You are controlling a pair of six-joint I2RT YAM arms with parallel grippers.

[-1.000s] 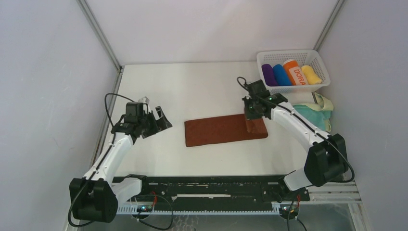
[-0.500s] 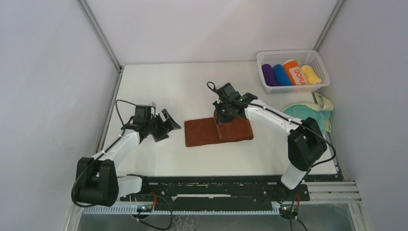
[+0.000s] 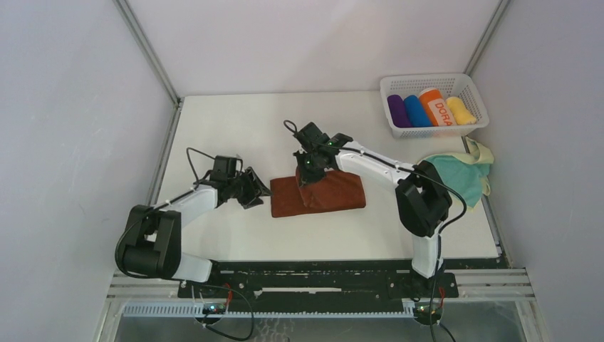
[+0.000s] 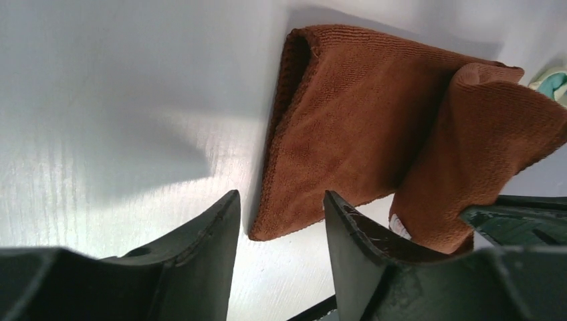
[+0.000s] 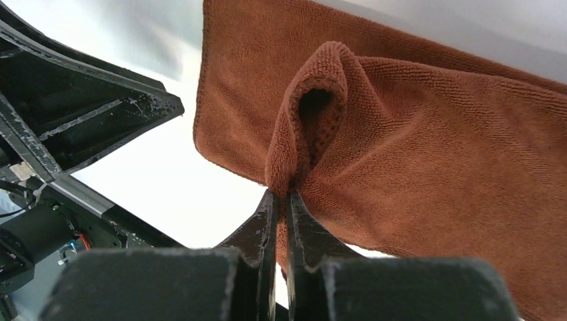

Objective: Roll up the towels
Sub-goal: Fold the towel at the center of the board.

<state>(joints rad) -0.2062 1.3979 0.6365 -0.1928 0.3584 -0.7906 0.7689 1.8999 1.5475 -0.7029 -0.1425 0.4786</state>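
An oblong rust-brown terry towel point(image 3: 335, 194) is lying on a white table top point(image 3: 235, 128) between two black two-finger grippers. One end of it is being pinched by the right gripper point(image 5: 281, 200), whose fingers are closed tight with only cloth between them. That end is being held raised and doubled over the flat part, so a loose hump with a hollow mouth is standing just above the fingertips. This hold is judged to be the start of a roll, with the lifted end being set over the rest to form the first turn.

The left gripper point(image 4: 277, 200) is being held low at the opposite short end. Its fingers are partway apart and nothing is being gripped. A corner of the towel is lying just ahead of the gap between them, and whether it is being touched cannot be told. That placing is judged to be for steadying the free end.

The cloth is being shown as soft, looped and evenly rust-brown. Its far edge beyond the left fingers is rounded over in a double layer.

A teal terry towel with a pale yellow-cream side point(image 3: 459, 171) is lying crumpled, well apart from both pairs of fingers.
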